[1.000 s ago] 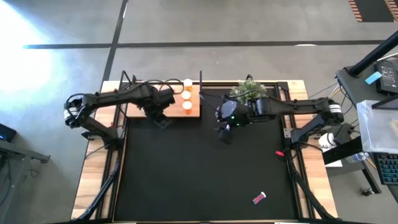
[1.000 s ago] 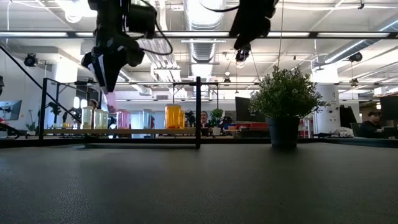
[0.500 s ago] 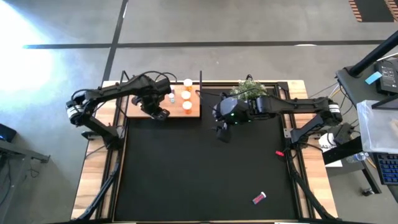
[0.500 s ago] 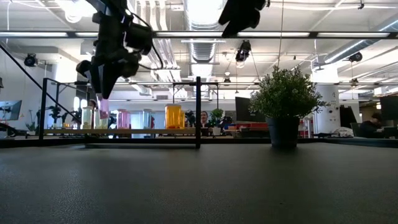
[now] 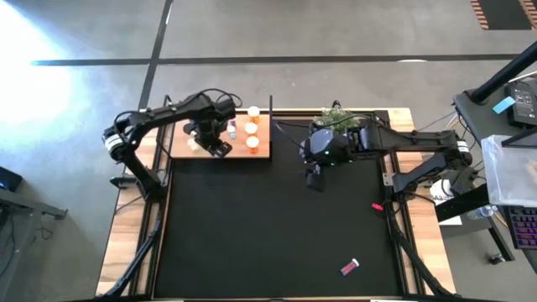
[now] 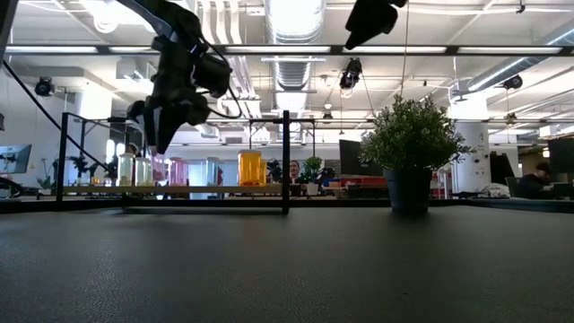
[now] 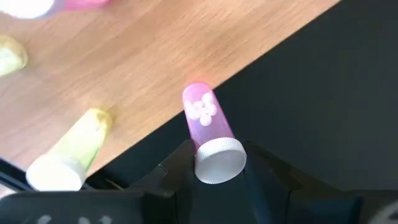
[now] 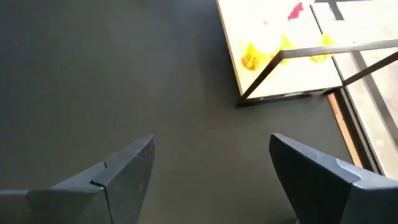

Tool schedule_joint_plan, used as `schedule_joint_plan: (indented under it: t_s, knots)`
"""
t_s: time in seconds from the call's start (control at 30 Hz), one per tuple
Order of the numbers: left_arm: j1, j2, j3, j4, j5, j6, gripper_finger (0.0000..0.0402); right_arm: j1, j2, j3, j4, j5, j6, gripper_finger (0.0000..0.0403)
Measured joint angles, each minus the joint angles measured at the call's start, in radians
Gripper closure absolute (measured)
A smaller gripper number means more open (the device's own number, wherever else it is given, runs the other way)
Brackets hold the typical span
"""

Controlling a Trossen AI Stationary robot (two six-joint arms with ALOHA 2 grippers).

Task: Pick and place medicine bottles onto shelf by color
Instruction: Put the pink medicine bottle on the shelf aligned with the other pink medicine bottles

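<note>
My left gripper [image 5: 220,149] hangs over the near edge of the light-wood shelf [image 5: 262,149], shut on a pink bottle [image 7: 205,118] with a white cap. The shelf carries orange bottles [image 5: 251,128], a blue-teal one [image 5: 232,132] and yellowish ones [image 7: 74,146], all standing on their bases. In the low view the gripper [image 6: 161,144] is just above the shelf's row of bottles. My right gripper [image 8: 211,149] is open, high over the black mat [image 5: 252,235] next to the plant [image 5: 336,117]. A pink bottle [image 5: 349,267] lies on its side on the mat. My left gripper pinches the pink bottle at its white-capped top end [image 7: 219,163] between the two fingers [image 7: 179,171], coming from above and pointing down. The bottle hangs upright below the fingers, its base down, at the shelf board [image 7: 155,56].
Thin black posts [image 6: 286,161] rise from the shelf's edges. The potted plant [image 6: 411,148] stands at the far right of the mat. A small red piece [image 5: 377,206] lies near the mat's right edge. The mat's near half is open room.
My left gripper has carried the pink bottle slightly toward the table's far edge, at the shelf's near edge, and has sunk a little. My right gripper has drifted toward the table's right edge and risen slightly, still open.
</note>
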Motion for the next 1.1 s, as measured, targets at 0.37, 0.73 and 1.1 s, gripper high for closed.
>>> schedule_joint_plan:
  t_s: [0.37,0.73,1.1]
  knots:
    - [0.050,-0.001,0.004,0.002,0.002,0.014,0.0299,0.000,-0.103,-0.057,0.089,0.037,-0.043,0.0105]
    - [0.050,-0.001,0.002,0.007,0.001,0.022,0.0299,0.000,-0.213,-0.312,0.223,0.055,-0.030,0.0095]
    - [0.051,-0.001,0.002,0.007,0.001,0.023,0.0299,0.000,-0.390,-0.787,0.933,0.044,-0.121,0.0098]
